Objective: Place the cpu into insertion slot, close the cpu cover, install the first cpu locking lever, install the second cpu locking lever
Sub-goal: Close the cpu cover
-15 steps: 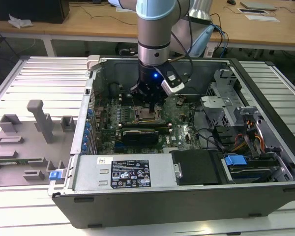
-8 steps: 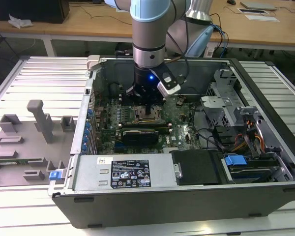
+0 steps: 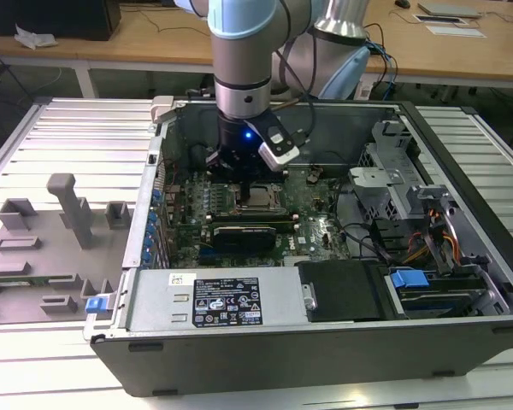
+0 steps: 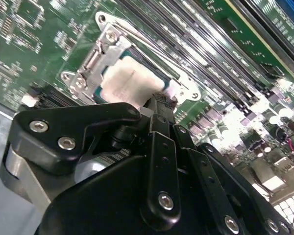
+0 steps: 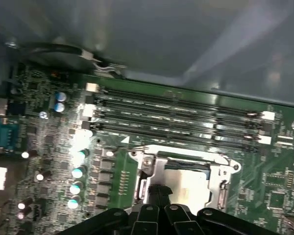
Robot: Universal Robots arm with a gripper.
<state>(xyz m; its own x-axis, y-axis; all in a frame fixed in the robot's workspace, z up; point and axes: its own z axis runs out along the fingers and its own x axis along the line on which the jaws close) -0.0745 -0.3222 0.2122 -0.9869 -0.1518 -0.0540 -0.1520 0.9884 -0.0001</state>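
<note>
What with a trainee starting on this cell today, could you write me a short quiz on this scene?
1. True or false: the cpu lies on the grey fixture plate outside the case.
2. The gripper is nearest to: A the insertion slot; B the blue-tabbed drive bay; C the grey fixture plate.
3. Fill in: the silver frame around the cpu's face is the ___.
Key: 1 false, it sits in the insertion slot; 2 A; 3 cpu cover.
</note>
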